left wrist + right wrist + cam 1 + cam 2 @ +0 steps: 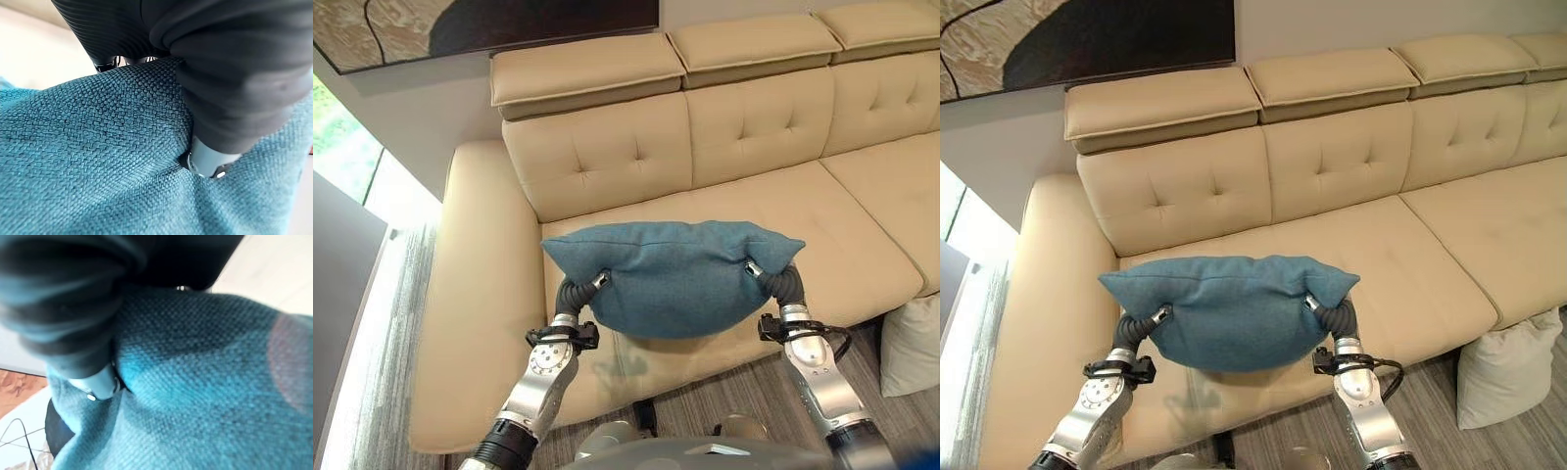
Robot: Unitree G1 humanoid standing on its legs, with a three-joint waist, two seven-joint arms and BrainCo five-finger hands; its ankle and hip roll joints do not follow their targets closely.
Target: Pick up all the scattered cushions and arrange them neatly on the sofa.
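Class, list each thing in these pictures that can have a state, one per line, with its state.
Blue cushion: lifted, held at both sides above the seat.
Left hand: pressed into the cushion, fingers hidden.
Right hand: the same on the other side.
Sofa: seat bare.
White cushion: on the floor, leaning against the sofa.

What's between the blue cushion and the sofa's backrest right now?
Nothing: in the left eye view, only bare seat of the sofa lies between the blue cushion and the backrest.
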